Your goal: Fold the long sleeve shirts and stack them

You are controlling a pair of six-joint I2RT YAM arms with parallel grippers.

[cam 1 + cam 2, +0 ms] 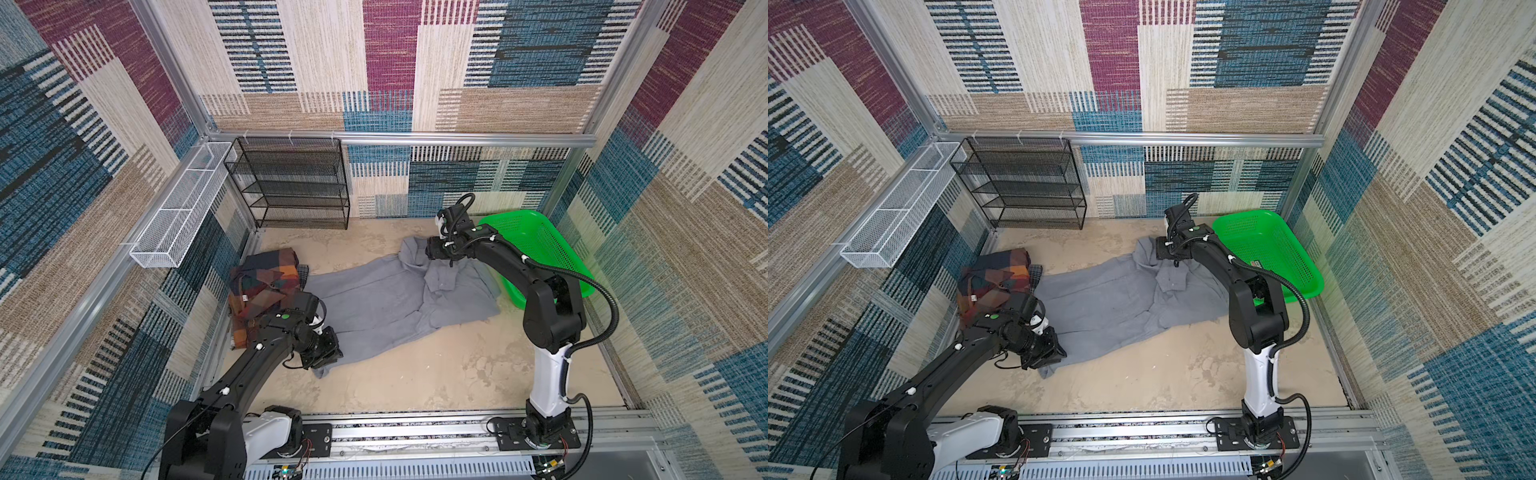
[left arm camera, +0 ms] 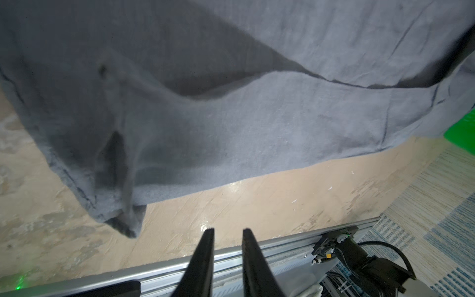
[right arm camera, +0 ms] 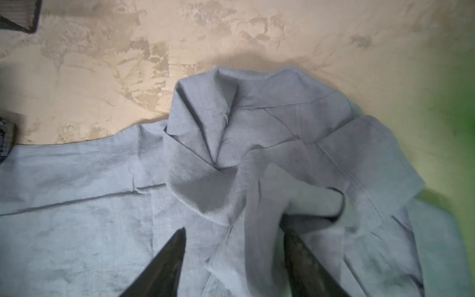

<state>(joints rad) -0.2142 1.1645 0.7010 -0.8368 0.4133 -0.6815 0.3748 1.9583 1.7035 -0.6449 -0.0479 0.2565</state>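
Gray shirt (image 1: pixel 386 299) spread; right gripper (image 3: pixel 235 230) over collar (image 3: pixel 257 97) (jaws apart).

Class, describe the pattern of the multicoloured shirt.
Plaid shirt: orange, brown and navy blocks; best in a top view.

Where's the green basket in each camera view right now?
Both top views: green basket at far right.
Left wrist: green sliver at the frame edge, beyond the gray shirt.
Right wrist: green blur at the frame edge, beyond the shirt.
Shared landmark: the gray shirt, beside the basket.
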